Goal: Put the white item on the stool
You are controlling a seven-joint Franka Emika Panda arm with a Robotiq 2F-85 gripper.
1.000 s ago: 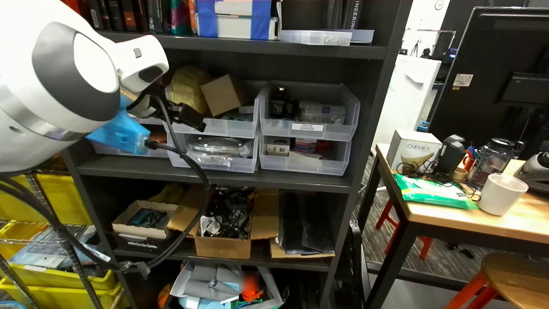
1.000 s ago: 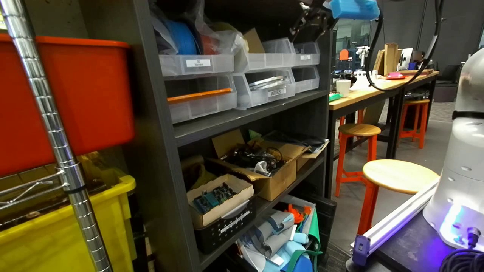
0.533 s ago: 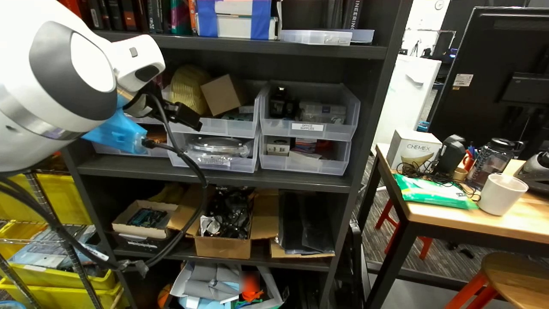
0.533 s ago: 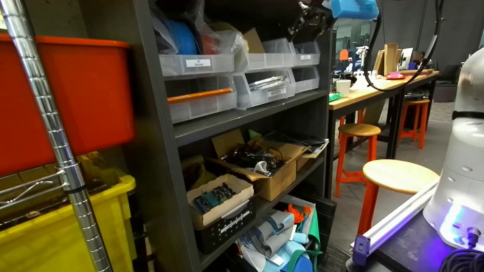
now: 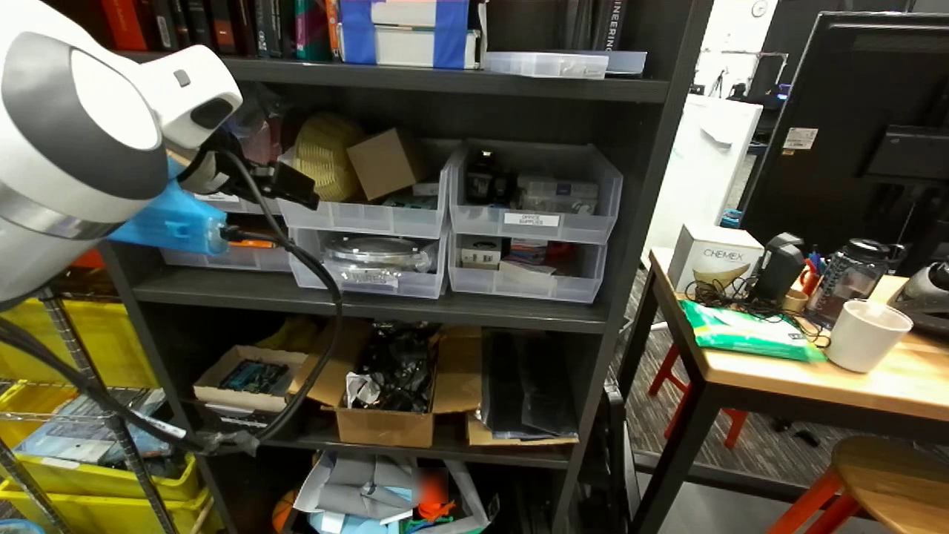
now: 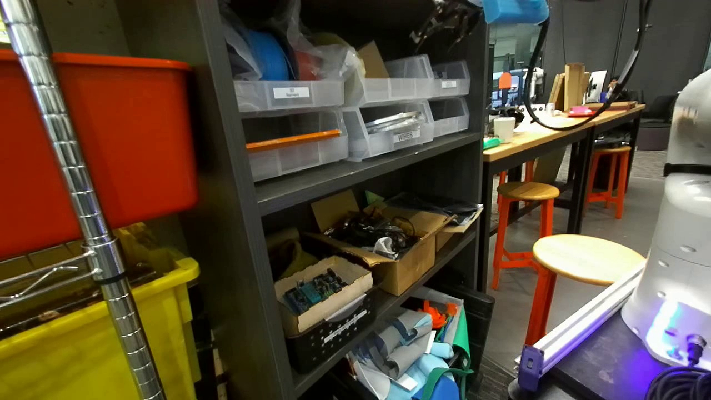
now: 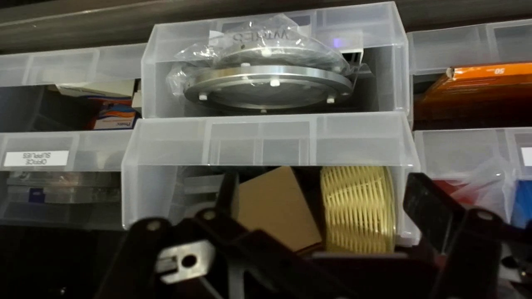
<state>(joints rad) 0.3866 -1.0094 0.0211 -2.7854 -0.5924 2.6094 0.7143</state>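
Fingers (image 7: 432,207): apart, facing the clear bin (image 7: 270,141) with woven basket (image 7: 359,207). White item: not certainly identifiable; place relative to fingers cannot be told. Stool (image 5: 901,475): partly cut off in an exterior view.

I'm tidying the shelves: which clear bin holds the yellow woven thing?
The upper middle bin, directly above the WIRES bin: the only one showing the yellow woven thing, beside a brown box.

yellow basket (image 7: 358,209) beside brown box (image 7: 276,203) | orange ball (image 5: 283,512), apparently
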